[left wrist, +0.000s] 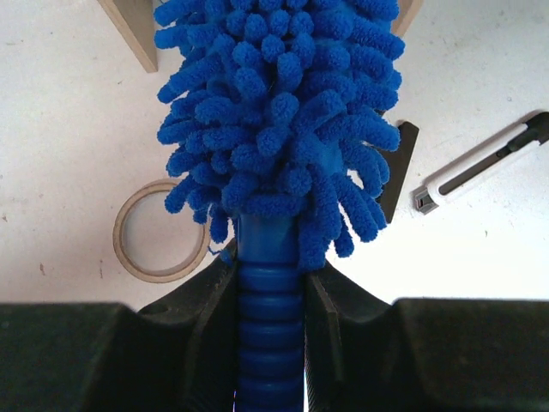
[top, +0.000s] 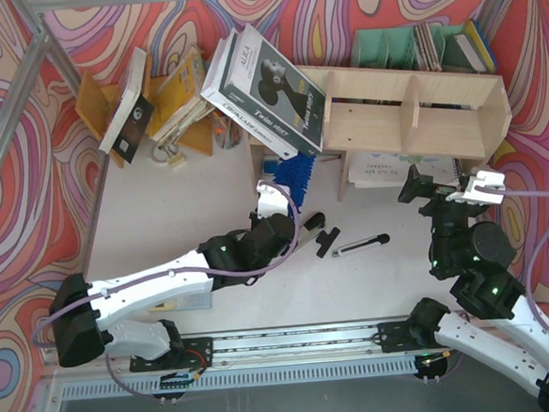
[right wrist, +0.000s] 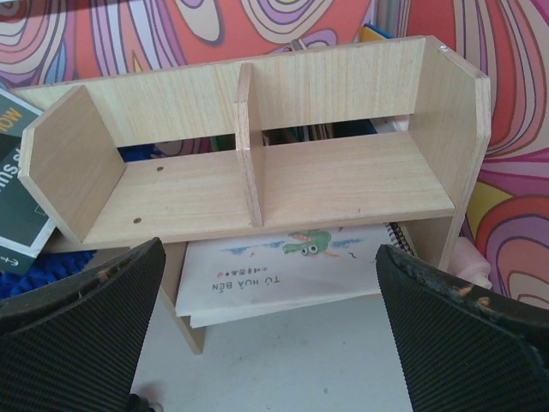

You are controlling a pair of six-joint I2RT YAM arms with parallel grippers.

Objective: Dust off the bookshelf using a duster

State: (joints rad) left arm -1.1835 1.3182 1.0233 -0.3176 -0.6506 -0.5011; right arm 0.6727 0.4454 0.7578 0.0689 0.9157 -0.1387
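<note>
The pale plywood bookshelf [top: 409, 112] stands at the back right, and its two open compartments fill the right wrist view [right wrist: 283, 180]. The fluffy blue duster [top: 289, 177] points at the shelf's left end, under a leaning book. My left gripper [top: 272, 201] is shut on the duster's ribbed blue handle, and the head [left wrist: 279, 112] spreads out just past the black fingers [left wrist: 330, 318]. My right gripper [top: 447, 186] hovers in front of the shelf's right half. It is open wide [right wrist: 270, 283] with nothing between its pads.
A spiral sketchbook [right wrist: 283, 266] lies under the shelf. A box cutter [top: 360, 244] and a black clip [top: 326, 240] lie on the white table between the arms. A tape ring [left wrist: 160, 229] lies beside the duster. Large books [top: 266, 79] lean on the shelf's left end, next to an orange-brown rack [top: 154, 101].
</note>
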